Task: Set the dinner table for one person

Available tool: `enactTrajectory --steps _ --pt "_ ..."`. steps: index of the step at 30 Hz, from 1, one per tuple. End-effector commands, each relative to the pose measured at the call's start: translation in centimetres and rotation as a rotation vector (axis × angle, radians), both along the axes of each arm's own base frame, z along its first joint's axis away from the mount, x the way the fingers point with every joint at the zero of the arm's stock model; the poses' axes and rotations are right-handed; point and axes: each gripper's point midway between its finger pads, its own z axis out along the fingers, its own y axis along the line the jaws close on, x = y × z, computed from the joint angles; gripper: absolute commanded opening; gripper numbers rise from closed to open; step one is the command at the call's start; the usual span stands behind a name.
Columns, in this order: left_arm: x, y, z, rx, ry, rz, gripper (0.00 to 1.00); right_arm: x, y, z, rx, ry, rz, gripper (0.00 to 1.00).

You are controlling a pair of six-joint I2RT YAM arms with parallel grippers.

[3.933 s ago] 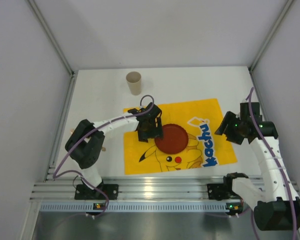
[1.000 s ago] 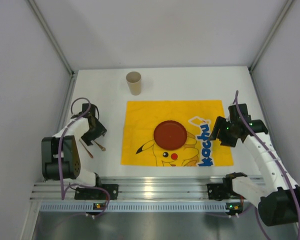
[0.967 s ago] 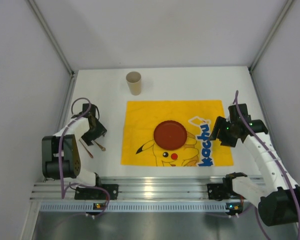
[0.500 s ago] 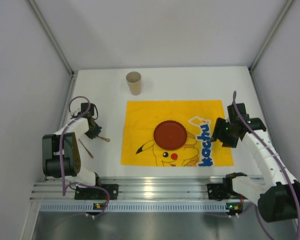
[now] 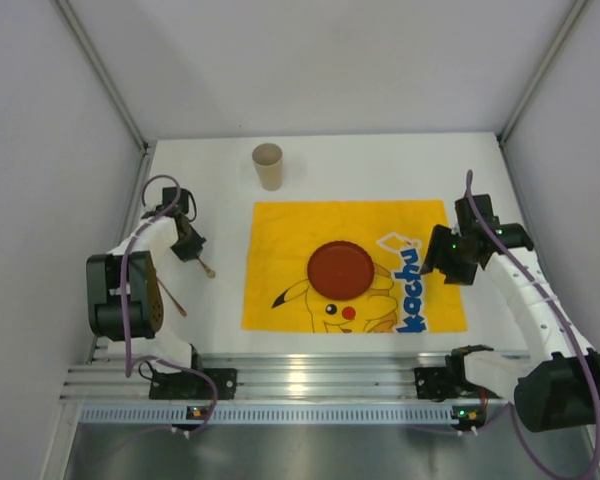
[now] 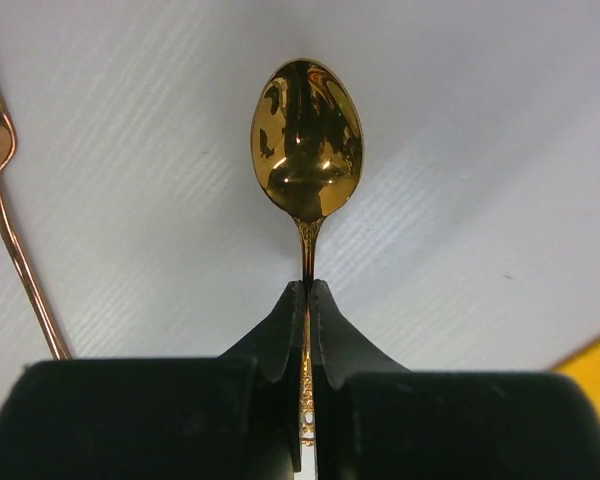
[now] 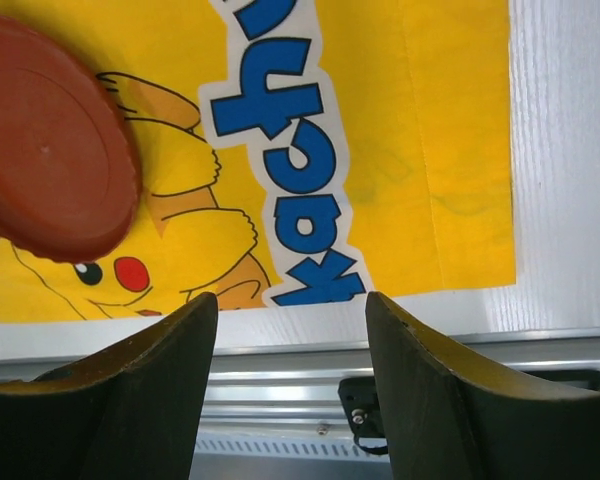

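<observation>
The left gripper (image 6: 307, 292) clamps the gold spoon (image 6: 306, 140) by its handle, bowl foremost, left of the red plate (image 5: 341, 268); the right gripper (image 7: 290, 305) gapes wide.

Blue "kachu" lettering across the yellow cloth (image 5: 290, 235), white-outlined

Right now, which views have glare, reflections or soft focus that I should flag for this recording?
Left wrist: the gold spoon mirrors bright and dark patches in its bowl; the left end effector, shut on its handle, is nearly featureless black. Right wrist: the open right end effector looks soft, the yellow cloth print sharp. Top external: glare streaks on the aluminium rail; otherwise even light.
</observation>
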Motion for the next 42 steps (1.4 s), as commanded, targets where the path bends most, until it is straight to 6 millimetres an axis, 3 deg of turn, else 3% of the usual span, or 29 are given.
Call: enactTrajectory --steps 1,3,4,5,8,9,10,11,12,13,14,15,16,17,18,19,21,22,25,28,38,42 --pt "3.1 -4.1 5.7 -0.066 -0.103 -0.116 0.00 1.8 0.7 3.0 0.039 -0.072 0.000 0.62" --pt "5.0 -7.5 9.0 -0.058 -0.175 -0.192 0.00 2.1 1.0 3.6 0.059 -0.070 -0.007 0.62" --pt "5.2 -11.1 9.7 -0.075 -0.192 -0.252 0.00 2.4 1.3 4.5 0.075 -0.085 -0.012 0.62" --pt "6.0 -13.3 11.5 -0.097 -0.236 -0.280 0.00 2.4 1.3 5.0 0.083 -0.089 -0.015 0.62" --pt "5.9 -21.4 12.1 -0.183 -0.245 -0.381 0.00 2.5 1.6 7.0 0.105 -0.132 -0.026 0.62" --pt "6.6 -23.9 13.7 -0.208 -0.283 -0.410 0.00 2.5 1.5 7.4 0.106 -0.141 -0.029 0.62" --pt "5.7 -27.7 12.4 -0.224 -0.248 -0.472 0.00 2.5 1.5 8.2 0.109 -0.163 -0.036 0.62" --pt "5.6 -29.8 12.5 -0.235 -0.249 -0.504 0.00 2.2 1.4 8.5 0.106 -0.164 -0.036 0.62" --pt "4.9 -33.6 14.1 -0.270 -0.274 -0.574 0.00 2.0 1.3 8.7 0.103 -0.168 -0.039 0.63" --pt "4.6 -35.6 12.3 -0.265 -0.233 -0.598 0.00 1.6 1.1 8.9 0.095 -0.172 -0.044 0.62" --pt "4.9 -38.0 14.0 -0.293 -0.269 -0.630 0.00 1.3 0.9 9.0 0.089 -0.175 -0.047 0.63" --pt "4.3 -39.8 13.8 -0.302 -0.259 -0.661 0.00 1.0 0.8 8.9 0.083 -0.174 -0.048 0.63" --pt "2.9 -42.6 12.2 -0.313 -0.223 -0.712 0.00 0.6 0.6 8.7 0.078 -0.177 -0.051 0.63" --pt "2.3 -44.2 11.9 -0.325 -0.216 -0.736 0.00 0.1 0.5 8.4 0.074 -0.168 -0.053 0.63" --pt "2.2 -46.1 13.3 -0.355 -0.244 -0.759 0.00 -0.2 0.4 8.2 0.071 -0.166 -0.052 0.63" --pt "0.7 -48.2 11.5 -0.365 -0.200 -0.791 0.00 -0.9 0.2 7.8 0.069 -0.160 -0.056 0.63" --pt "-0.3 -50.8 11.9 -0.404 -0.207 -0.820 0.00 -1.7 0.1 7.4 0.062 -0.150 -0.056 0.63" --pt "-1.6 -52.4 10.6 -0.414 -0.178 -0.838 0.00 -2.0 -0.2 7.2 0.051 -0.144 -0.057 0.63" --pt "-3.8 -55.0 9.4 -0.441 -0.150 -0.868 0.00 -3.0 -0.8 7.5 0.022 -0.158 -0.054 0.63" --pt "-5.1 -55.9 8.6 -0.443 -0.132 -0.853 0.00 -3.6 -1.2 7.5 -0.001 -0.159 -0.052 0.63" --pt "-7.3 -55.0 3.8 -0.363 -0.052 -0.793 0.00 -5.0 -1.8 7.0 -0.030 -0.139 -0.027 0.63" --pt "-6.9 -55.1 3.3 -0.342 -0.072 -0.800 0.22 -5.0 -1.5 6.6 -0.018 -0.124 -0.015 0.63"
